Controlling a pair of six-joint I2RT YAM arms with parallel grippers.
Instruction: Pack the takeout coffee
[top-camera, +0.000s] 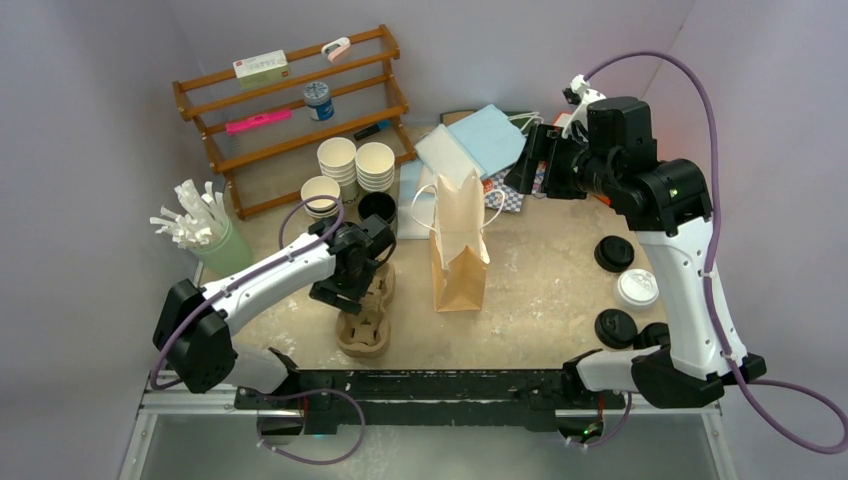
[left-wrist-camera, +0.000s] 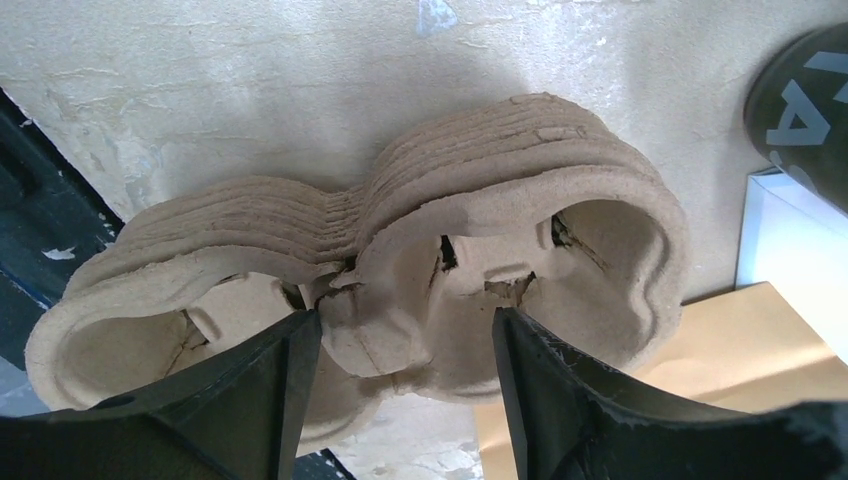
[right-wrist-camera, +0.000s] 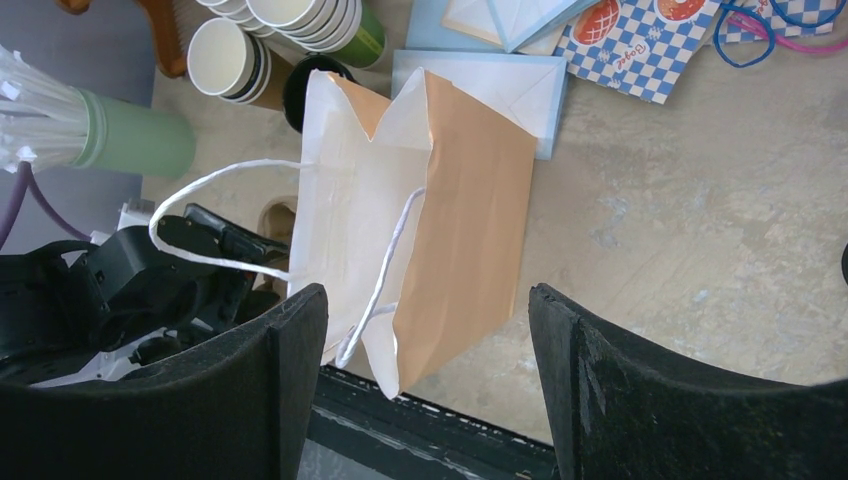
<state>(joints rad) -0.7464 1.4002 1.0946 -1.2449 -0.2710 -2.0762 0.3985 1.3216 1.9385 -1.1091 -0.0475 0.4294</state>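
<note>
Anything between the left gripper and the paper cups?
Partly. The black cup stands in front of the rightmost paper cup stack; nothing visible lies between the left gripper, open over the pulp trays, and the nearest stack.

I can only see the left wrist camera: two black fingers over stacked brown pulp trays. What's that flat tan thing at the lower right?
Observer: A tan paper bag with white cord handles, standing upright just right of the stacked brown pulp cup trays.
Operator: Is the other arm doing anything?
Observer: The right gripper hangs open and holds nothing, above the table's far side, looking down at that bag.
</note>
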